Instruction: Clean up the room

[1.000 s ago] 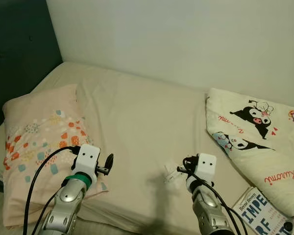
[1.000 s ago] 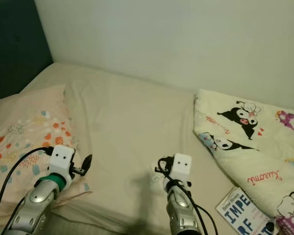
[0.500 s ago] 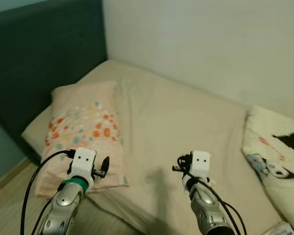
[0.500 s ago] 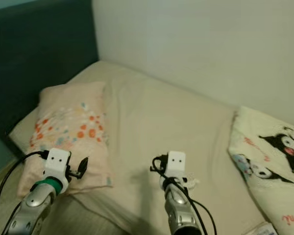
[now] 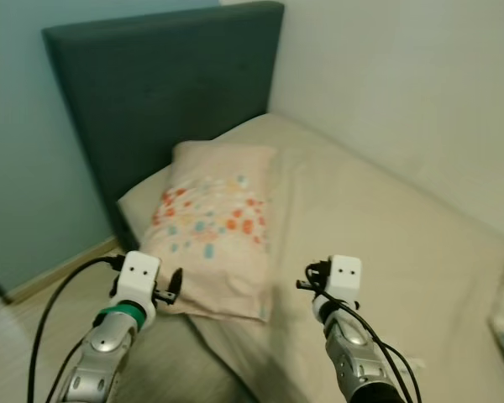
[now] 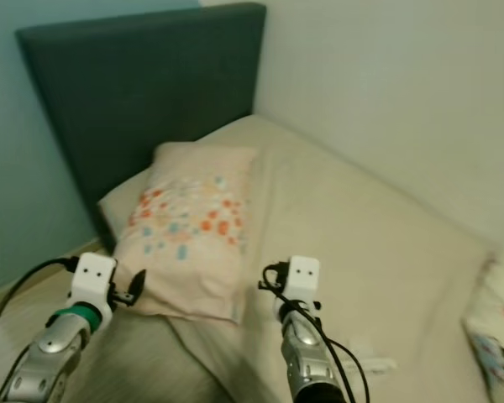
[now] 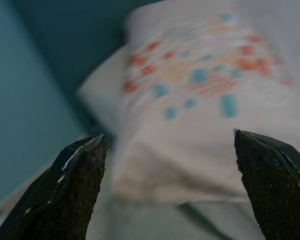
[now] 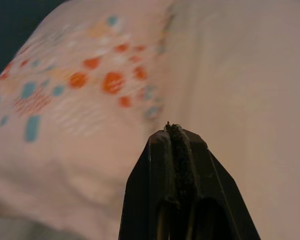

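Facing the head corner of a bed [image 5: 403,227] covered in a beige sheet, with a dark teal padded headboard [image 5: 164,84] against a blue-green wall [image 5: 25,168] and a pale wall [image 5: 403,75] along the bed's far side. A peach pillow [image 5: 214,222] printed with orange, red and blue spots lies at the head of the bed, its far end just beside the headboard and its near end reaching the mattress edge.

Left gripper [image 7: 172,187]: released, the two black fingers [image 7: 65,192] set wide apart, held in the air near the pillow's near corner, not touching it. Wrist view looks across the pillow toward the headboard.

Right gripper [image 8: 177,150]: clenched, fingers pressed flat together with nothing between them, held above the sheet just beside the pillow's right edge.

A small white object [image 6: 378,363] lies on the sheet near the right arm; too small to identify. A corner of a printed cream blanket [image 6: 496,327] shows at the right, well apart from the pillow.
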Robot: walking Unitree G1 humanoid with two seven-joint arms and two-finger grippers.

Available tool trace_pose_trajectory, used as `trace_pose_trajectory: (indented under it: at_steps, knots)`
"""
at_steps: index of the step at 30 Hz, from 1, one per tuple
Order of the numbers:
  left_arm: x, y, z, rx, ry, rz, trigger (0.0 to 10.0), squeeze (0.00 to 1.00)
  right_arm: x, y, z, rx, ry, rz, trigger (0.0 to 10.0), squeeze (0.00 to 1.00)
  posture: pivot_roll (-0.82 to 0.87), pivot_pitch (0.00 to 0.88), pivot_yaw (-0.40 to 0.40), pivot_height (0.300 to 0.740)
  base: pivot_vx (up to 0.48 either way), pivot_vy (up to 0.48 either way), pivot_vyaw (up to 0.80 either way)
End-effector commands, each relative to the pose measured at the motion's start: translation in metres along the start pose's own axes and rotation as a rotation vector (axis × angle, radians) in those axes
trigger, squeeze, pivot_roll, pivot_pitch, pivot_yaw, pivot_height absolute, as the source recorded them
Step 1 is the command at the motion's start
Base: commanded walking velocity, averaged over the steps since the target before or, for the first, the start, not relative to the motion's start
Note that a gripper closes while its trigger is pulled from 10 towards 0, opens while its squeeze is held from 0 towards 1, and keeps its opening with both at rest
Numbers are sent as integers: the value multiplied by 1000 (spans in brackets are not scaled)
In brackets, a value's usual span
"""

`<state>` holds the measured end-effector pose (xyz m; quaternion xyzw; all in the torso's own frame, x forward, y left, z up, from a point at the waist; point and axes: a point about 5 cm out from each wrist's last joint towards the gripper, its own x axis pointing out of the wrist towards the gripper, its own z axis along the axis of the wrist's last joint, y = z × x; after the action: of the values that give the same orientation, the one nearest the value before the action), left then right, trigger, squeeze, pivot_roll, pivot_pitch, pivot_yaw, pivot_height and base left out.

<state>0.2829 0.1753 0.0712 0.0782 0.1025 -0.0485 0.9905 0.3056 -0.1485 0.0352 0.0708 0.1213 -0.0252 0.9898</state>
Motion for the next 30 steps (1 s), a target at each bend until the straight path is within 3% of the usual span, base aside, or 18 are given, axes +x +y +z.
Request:
trace_pose_trajectory:
  at_steps: [1,9,24,30]
  knots:
    - [-2,-3,-7,1,31,-9,10000,0,-2,-2,-5,6,20,-9,10000,0,149,0,-31,740,0,0,800]
    - [-2,-3,-7,2,34,-11,10000,0,-2,-2,-6,8,25,-14,10000,0,149,0,-30,740,0,0,800]
    - [-3,-4,-7,-15,38,-5,10000,0,-2,-2,-9,8,41,-21,10000,0,151,0,-40,740,0,0,0]
    - [-3,-3,-8,-25,41,5,10000,0,-2,-2,-10,4,45,-20,10000,0,150,0,-44,740,0,477,0]
